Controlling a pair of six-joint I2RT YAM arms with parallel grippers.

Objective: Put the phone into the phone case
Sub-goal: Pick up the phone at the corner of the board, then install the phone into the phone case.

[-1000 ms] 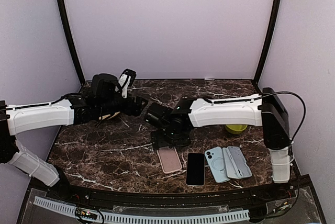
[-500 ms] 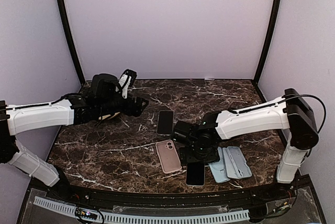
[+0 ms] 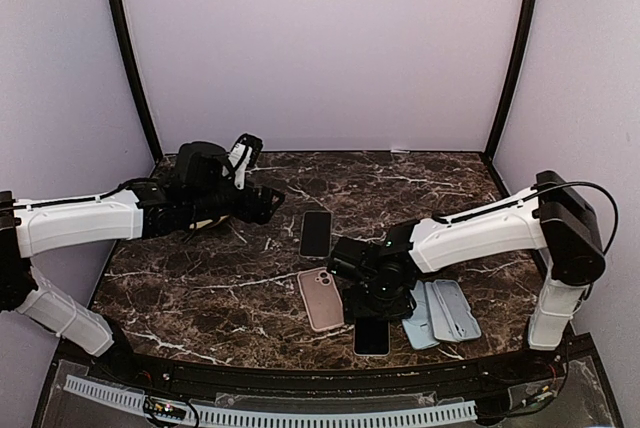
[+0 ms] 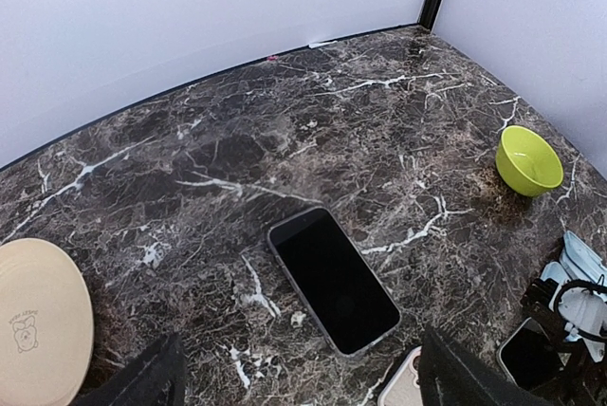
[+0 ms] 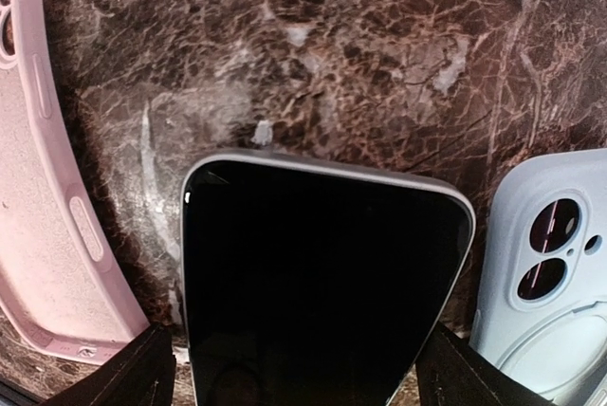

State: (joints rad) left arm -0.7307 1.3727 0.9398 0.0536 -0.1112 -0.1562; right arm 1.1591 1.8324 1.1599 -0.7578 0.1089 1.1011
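A dark phone (image 3: pixel 316 233) lies screen-up mid-table; it shows in the middle of the left wrist view (image 4: pixel 332 278). My left gripper (image 3: pixel 262 203) hovers open to its left, its fingers (image 4: pixel 142 378) wide apart and empty. A second dark phone (image 3: pixel 371 336) lies near the front edge. My right gripper (image 3: pixel 375 306) is open low over that phone's far end. In the right wrist view the phone (image 5: pixel 322 283) lies between the two fingers (image 5: pixel 123 373); I cannot tell if they touch it. A pink phone case (image 3: pixel 322 298) lies just left of it, and also shows in the right wrist view (image 5: pixel 47 235).
Two light-blue cases (image 3: pixel 420 318) (image 3: pixel 455 308) lie right of the front phone; one shows in the right wrist view (image 5: pixel 550 273). A green bowl (image 4: pixel 527 159) sits at the right. A beige plate (image 4: pixel 38 316) lies at the left under my left arm.
My right arm has swung from mid-table toward the front right, uncovering the centre phone, and now sits over the front phone. The left arm has barely moved.
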